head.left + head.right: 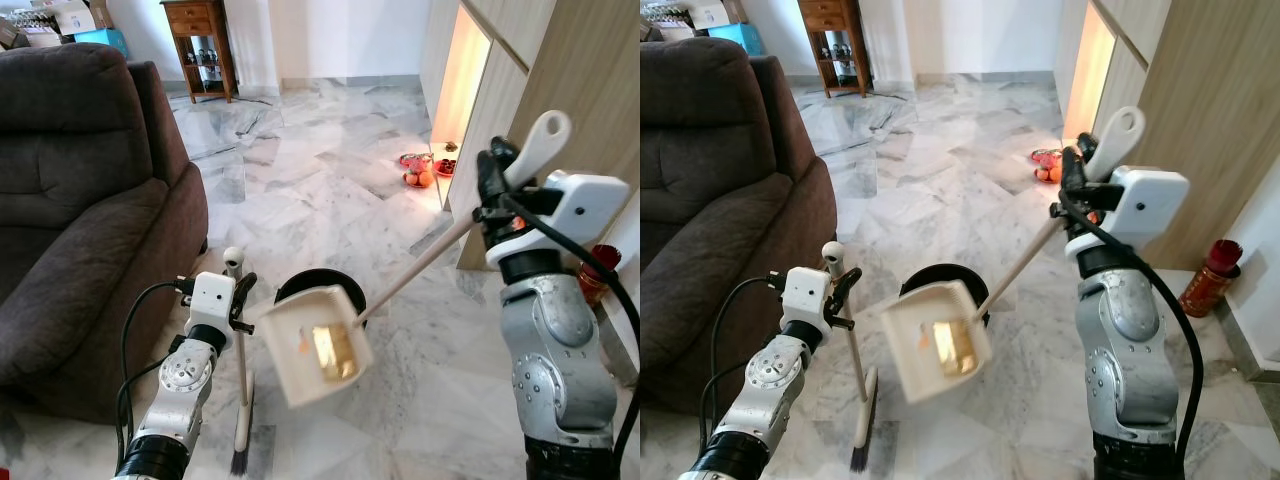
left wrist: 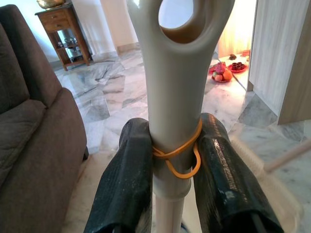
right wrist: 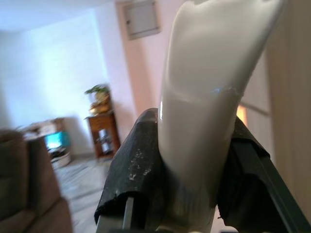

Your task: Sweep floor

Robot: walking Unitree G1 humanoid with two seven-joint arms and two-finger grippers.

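Above marble floor [image 1: 330, 180], right gripper [image 1: 492, 172] raised, dustpan [image 1: 318, 343] tilted.

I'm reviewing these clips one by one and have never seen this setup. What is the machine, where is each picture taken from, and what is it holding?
This is a humanoid robot with two silver arms, each ending in a gripper of two black fingers. The two wide pictures come from a stereo camera on its head, looking down at a marble floor beside a dark brown sofa. The other two pictures come from cameras on each wrist, looking along the fingers.

The left gripper is shut on the handle of a small broom, whose bristles reach the floor. The left wrist view shows that handle up close, with an orange rubber band around it. The right gripper is shut on the long handle of a cream dustpan, raised and tilted over a black bin. Something yellowish lies in the pan.
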